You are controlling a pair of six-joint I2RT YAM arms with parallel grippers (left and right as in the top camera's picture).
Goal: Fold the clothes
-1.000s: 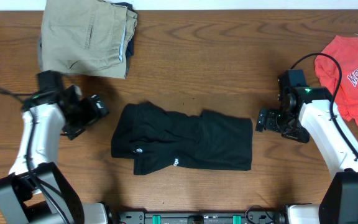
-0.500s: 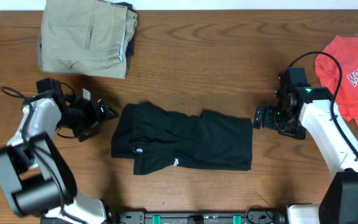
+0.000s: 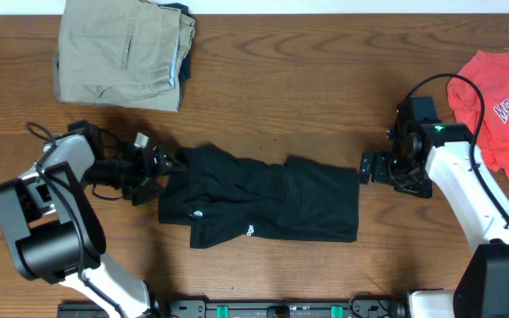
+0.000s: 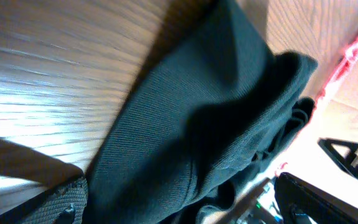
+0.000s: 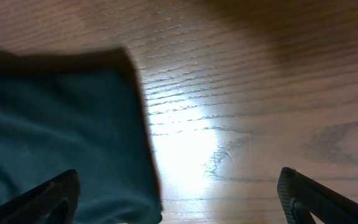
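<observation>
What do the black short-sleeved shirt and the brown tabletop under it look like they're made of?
The black short-sleeved shirt looks like a soft matte knit, possibly cotton jersey: the left wrist view shows a fine weave texture and limp folds. The brown table seems wood or wood-grain veneer, semi-gloss: long grain lines, and a bright glare patch in the right wrist view.

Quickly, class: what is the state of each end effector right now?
Left end effector: open, at the left edge of the black shirt, gripping nothing.
Right end effector: open, beside the shirt's right edge, empty.
</observation>
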